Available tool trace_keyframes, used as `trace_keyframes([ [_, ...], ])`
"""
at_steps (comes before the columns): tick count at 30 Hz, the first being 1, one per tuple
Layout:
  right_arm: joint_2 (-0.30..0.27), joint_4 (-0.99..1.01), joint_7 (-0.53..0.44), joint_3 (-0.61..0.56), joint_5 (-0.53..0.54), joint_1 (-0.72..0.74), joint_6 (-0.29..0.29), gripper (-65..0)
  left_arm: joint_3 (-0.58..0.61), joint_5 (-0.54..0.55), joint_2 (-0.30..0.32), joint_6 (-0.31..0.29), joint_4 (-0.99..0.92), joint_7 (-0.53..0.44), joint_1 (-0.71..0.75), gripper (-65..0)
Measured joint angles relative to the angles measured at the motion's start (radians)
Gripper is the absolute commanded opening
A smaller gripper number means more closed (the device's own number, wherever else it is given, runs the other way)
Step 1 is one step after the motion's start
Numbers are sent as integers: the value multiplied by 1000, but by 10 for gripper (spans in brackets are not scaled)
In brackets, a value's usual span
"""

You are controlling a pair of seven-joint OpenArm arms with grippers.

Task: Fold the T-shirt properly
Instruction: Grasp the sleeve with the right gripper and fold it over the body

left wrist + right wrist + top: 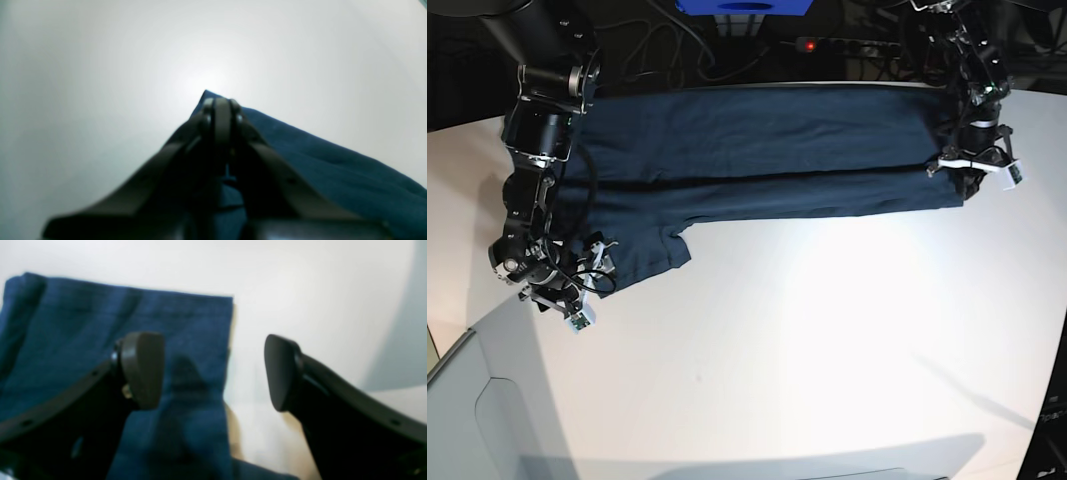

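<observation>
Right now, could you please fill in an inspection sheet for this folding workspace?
Surface: white table, bare in front of the garment.
Job's things: dark navy T-shirt lies stretched sideways across the far half of the table, folded lengthwise, one sleeve poking toward the camera.
Clutter: nothing seen.
Grippers: left gripper shut on the T-shirt at a corner; right gripper open, one finger over the cloth, one over the table.
Cables: black cables behind the table; thin wires on the right arm's wrist.
Surroundings: dark; a blue object and a red indicator light behind.
</observation>
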State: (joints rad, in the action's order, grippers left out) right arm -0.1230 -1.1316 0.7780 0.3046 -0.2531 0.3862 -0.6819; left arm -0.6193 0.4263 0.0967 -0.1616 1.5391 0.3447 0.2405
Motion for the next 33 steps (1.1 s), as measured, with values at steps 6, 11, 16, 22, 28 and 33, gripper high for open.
trace_keyframes([
  [6, -6, 119, -85, 3, 3, 29, 0, -206, 0, 0, -1, 0, 0, 0, 0, -650],
  [11, -7, 128, -98, 4, 11, 28, 1, -316, 0, 0, 0, 0, 0, 0, 0, -650],
  [16, -9, 128, -104, 2, 23, 20, 2, -600, 0, 0, 0, 0, 0, 0, -1, -650],
  [22, -8, 109, -92, 2, 21, 15, 2, -649, 0, 1, 0, 0, 0, 0, -3, -650],
  [28, -6, -251, 48, 7, 4, -114, -1, -648, 0, 3, 2, 0, 0, 0, -6, -650],
  [33, -5, -584, 78, 5, 13, -256, 0, -648, 0, 5, 3, -1, 0, 0, -5, -650],
])
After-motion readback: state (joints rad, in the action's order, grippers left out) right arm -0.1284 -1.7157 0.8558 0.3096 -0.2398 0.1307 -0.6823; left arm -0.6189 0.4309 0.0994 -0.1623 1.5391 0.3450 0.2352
